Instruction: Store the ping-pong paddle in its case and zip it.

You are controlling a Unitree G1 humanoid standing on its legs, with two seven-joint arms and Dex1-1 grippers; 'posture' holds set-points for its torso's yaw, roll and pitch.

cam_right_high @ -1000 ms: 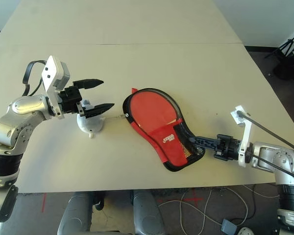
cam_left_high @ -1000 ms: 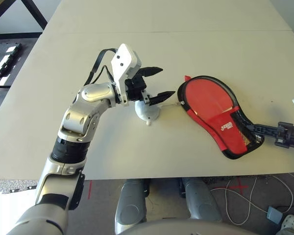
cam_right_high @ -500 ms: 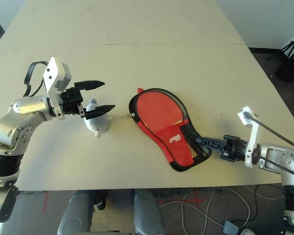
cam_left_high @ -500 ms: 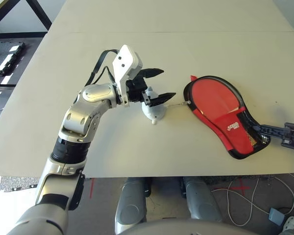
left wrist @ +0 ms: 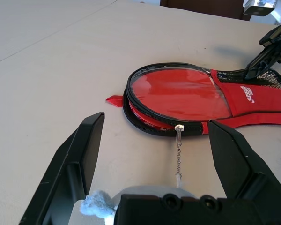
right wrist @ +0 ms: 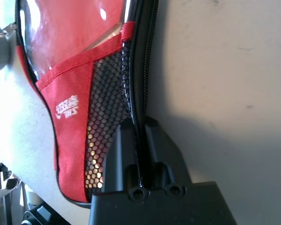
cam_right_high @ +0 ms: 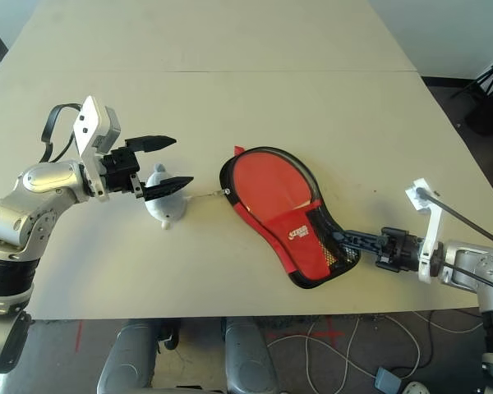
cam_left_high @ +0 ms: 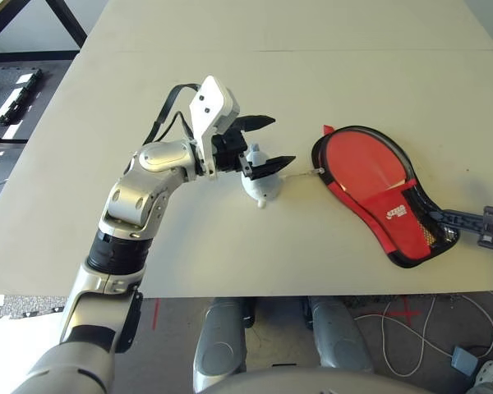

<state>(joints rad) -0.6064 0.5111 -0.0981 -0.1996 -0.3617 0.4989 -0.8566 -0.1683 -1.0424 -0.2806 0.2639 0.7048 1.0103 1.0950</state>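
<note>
Pale table [cam_right_high: 230, 98] stretches out flat in front of me, with the case [cam_right_high: 267, 185] lying near its front edge, face up, its wide end toward my left arm. Behind the clear window I see the red face of what I take to be the paddle [left wrist: 178, 91], so I judge that closing the zip is the job left. My right gripper [right wrist: 139, 122] is pinched narrow on the case's black edge, beside the mesh [right wrist: 105, 108]; my left gripper [cam_right_high: 185, 160] stands wide and empty over the charm [cam_right_high: 166, 208]. What worries me most is that pinch: it has only a thin strip of edge, so a sideways tug on the zip could slip it free and spin the whole case. If I closed the left now, I might catch soft plush instead of the pull [left wrist: 179, 127], and the thin chain [left wrist: 179, 159] between them would pass the force on at a poor angle, cocking the slider. Around the wide end the rim looks parted, with red lining in the gap, and fabric there could jam the teeth. A red tag [left wrist: 115, 100] sticks out from that end and might snag my fingers. Cables [cam_right_high: 311, 369] lie loose on the floor below, well apart from the work.
</note>
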